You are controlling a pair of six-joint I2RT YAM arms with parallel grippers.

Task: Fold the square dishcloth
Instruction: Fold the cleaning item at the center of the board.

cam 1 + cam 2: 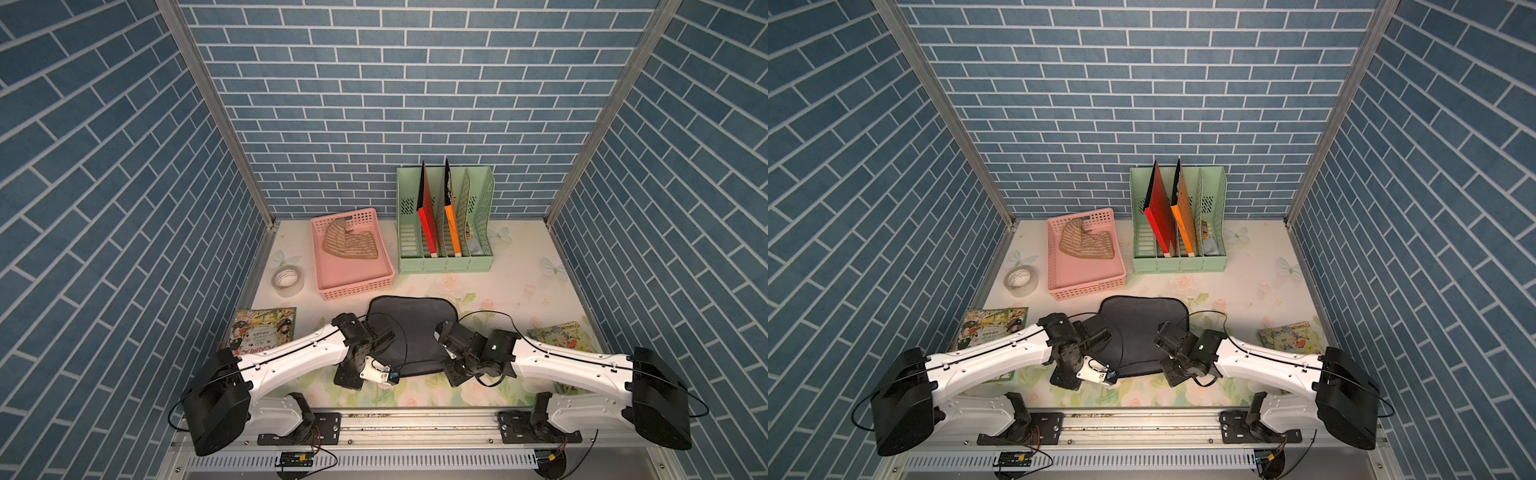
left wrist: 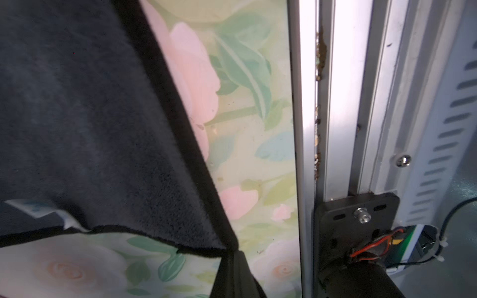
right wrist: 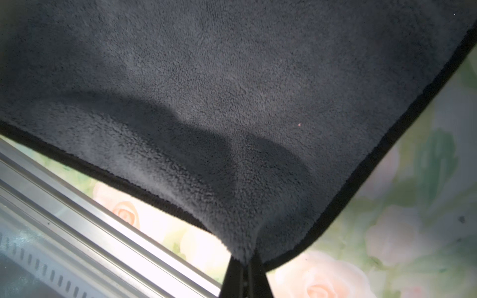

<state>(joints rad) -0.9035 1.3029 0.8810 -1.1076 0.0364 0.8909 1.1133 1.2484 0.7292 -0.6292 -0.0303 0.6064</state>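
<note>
The square dishcloth [image 1: 411,328] [image 1: 1142,324] is dark grey fleece with a black hem and lies spread on the flowered table between both arms. My left gripper [image 1: 392,376] [image 1: 1113,376] is shut on its near left corner. In the left wrist view the jaws [image 2: 236,255] pinch the hemmed corner of the dishcloth [image 2: 90,129], which rises slightly off the table. My right gripper [image 1: 449,372] [image 1: 1169,374] is shut on the near right corner. Seen from the right wrist, the dishcloth [image 3: 232,90] bunches into the closed gripper [image 3: 246,260].
A pink basket [image 1: 357,286] holding a striped brown cloth [image 1: 349,245] stands behind the dishcloth, next to a green file rack [image 1: 444,262] with books. A tape roll [image 1: 287,280] sits far left. Picture books [image 1: 262,332] [image 1: 561,334] lie at both sides. An aluminium rail [image 1: 415,419] runs along the table's front edge.
</note>
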